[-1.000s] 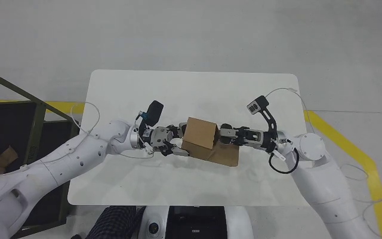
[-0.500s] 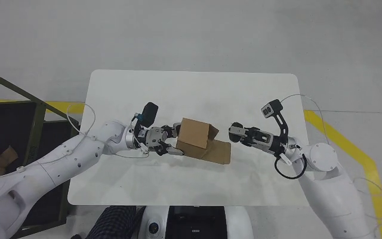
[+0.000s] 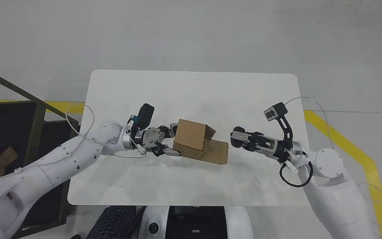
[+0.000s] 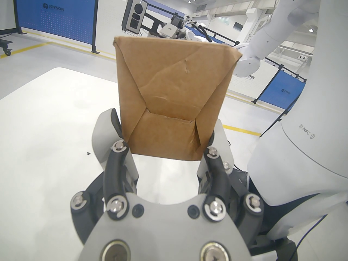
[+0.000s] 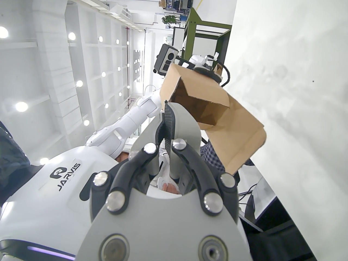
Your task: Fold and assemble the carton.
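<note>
Between left fingers (image 4: 102,137), the carton (image 4: 168,88) (part-folded).

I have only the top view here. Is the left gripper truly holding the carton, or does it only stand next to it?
Observer: It is holding it. In the left wrist view the left gripper has one finger pressed on each side wall of the carton, near its end.
Operator: Is this end of the carton closed already?
Observer: Yes. The flaps at that end are folded in and lie flat across it.
Operator: And the right gripper, does it carry something?
Observer: No. The right wrist view shows the right gripper shut, with its fingers together and nothing between them, clear of the carton's open end.
</note>
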Controlling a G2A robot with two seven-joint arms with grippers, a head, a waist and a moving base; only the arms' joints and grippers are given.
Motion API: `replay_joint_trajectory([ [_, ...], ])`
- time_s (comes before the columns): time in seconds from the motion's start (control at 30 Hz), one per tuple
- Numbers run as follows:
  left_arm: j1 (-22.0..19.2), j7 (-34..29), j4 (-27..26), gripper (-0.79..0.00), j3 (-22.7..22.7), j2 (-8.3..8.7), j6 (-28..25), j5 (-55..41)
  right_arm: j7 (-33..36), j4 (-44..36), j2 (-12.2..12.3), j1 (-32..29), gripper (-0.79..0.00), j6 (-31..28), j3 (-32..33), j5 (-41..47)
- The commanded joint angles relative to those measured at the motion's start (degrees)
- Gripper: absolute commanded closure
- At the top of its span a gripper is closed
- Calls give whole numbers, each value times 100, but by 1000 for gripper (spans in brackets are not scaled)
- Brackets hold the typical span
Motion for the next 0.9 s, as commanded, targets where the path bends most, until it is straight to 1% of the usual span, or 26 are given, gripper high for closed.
replay_joint_trajectory([
  [0.0, 0, 0, 0, -206, 0, 0, 0, 0, 23, -110, 5, -74, 0, -10, 9, -5],
  [0.03, 0, 0, 0, -185, 0, 0, 0, 0, 20, -144, 7, -109, 0, -13, 14, -11],
  [0.07, 0, 0, 0, -95, 0, 0, 0, 0, 24, -182, 9, -141, 0, -15, 12, -23],
  [0.1, 0, 0, 0, -25, 0, 0, 0, 0, 29, -209, 11, -169, 0, -8, 8, -27],
  [0.17, 0, 0, 0, 0, 0, 0, 0, 0, 29, -241, 13, -211, 0, -3, 3, -23],
  [0.3, 0, 0, 0, 0, 0, 0, 0, 0, 40, -226, 16, -254, 0, -19, 0, -1],
  [0.37, 113, -62, -37, 0, -52, -18, 144, -101, 55, -198, 20, -269, 0, -31, 22, 7],
  [0.43, 191, -36, -18, 0, -137, -38, 160, -42, 57, -173, 26, -289, 0, -35, 63, 13],
  [0.53, 300, 275, 27, 0, -285, -79, 160, 356, 47, -144, 35, -324, 0, -49, 136, 38],
  [0.63, 424, 879, 156, 0, -416, -134, 188, 1038, 29, -112, 42, -365, 0, -83, 210, 86],
  [0.73, 520, 1148, 210, 0, -473, -197, 455, 1622, 32, -65, 48, -393, 0, -109, 273, 121],
  [0.87, 547, 1341, 300, 0, -435, -268, 647, 2110, 60, 38, 52, -384, 0, -123, 305, 160],
])
